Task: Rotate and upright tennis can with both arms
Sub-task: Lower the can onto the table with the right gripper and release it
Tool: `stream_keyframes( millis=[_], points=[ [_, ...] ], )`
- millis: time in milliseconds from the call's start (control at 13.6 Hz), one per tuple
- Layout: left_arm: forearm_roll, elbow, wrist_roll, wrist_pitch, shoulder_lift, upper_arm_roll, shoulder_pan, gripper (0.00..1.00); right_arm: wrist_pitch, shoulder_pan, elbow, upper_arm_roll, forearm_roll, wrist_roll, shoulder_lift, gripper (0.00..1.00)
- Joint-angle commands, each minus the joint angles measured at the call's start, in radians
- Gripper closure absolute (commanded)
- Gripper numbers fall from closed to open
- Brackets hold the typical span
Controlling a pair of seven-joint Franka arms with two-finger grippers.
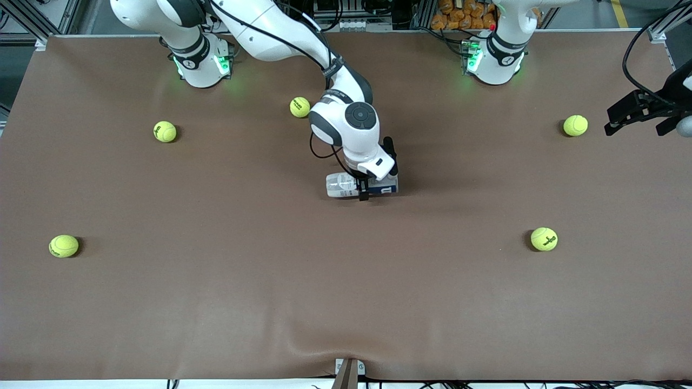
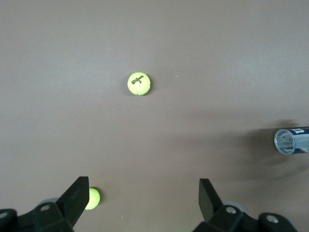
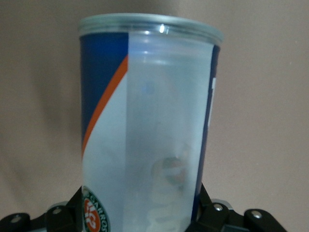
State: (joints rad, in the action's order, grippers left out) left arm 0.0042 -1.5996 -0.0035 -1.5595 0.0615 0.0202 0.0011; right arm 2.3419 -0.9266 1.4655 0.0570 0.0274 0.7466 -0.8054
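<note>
The tennis can (image 1: 346, 185) lies on its side in the middle of the table, its clear part toward the right arm's end and its navy label toward the left arm's end. My right gripper (image 1: 363, 190) is down on it, its fingers closed against both sides of the can (image 3: 145, 121), which fills the right wrist view. My left gripper (image 1: 613, 120) hangs open and empty over the left arm's end of the table and waits. The left wrist view shows its spread fingers (image 2: 76, 195) and, farther off, the can's open end (image 2: 291, 140).
Several yellow-green tennis balls lie scattered on the brown table: one (image 1: 299, 107) close to the right arm's elbow, one (image 1: 575, 125) beside the left gripper, one (image 1: 544, 239) nearer the camera, and two (image 1: 165, 131) (image 1: 64, 246) toward the right arm's end.
</note>
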Motion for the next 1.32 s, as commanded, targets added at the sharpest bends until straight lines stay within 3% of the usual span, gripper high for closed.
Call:
stream_keyframes(
  millis=[0,367,660,953,1100,1246],
  points=[
    [0.007,0.021,0.000,0.018,-0.022,0.004,0.000,0.00,0.039,0.003,0.006,0.007,0.026,-0.042,-0.009,0.00],
    [0.019,0.026,0.000,0.044,-0.077,0.009,-0.009,0.00,0.013,-0.001,0.022,0.007,0.022,-0.046,0.044,0.00],
    [0.017,0.023,0.003,0.045,-0.173,0.023,-0.021,0.00,-0.148,-0.018,0.021,0.004,0.019,-0.235,0.165,0.00],
    [-0.001,0.026,0.008,0.053,-0.200,0.038,-0.023,0.00,-0.240,0.087,0.024,0.010,0.008,-0.268,0.280,0.00],
    [-0.083,0.027,-0.003,0.070,-0.213,0.082,-0.021,0.00,-0.304,0.170,0.025,0.010,0.002,-0.268,0.346,0.00],
    [-0.258,0.027,-0.006,0.065,-0.236,0.080,0.003,0.00,-0.381,0.265,0.025,0.010,-0.021,-0.270,0.415,0.00]
  ],
)
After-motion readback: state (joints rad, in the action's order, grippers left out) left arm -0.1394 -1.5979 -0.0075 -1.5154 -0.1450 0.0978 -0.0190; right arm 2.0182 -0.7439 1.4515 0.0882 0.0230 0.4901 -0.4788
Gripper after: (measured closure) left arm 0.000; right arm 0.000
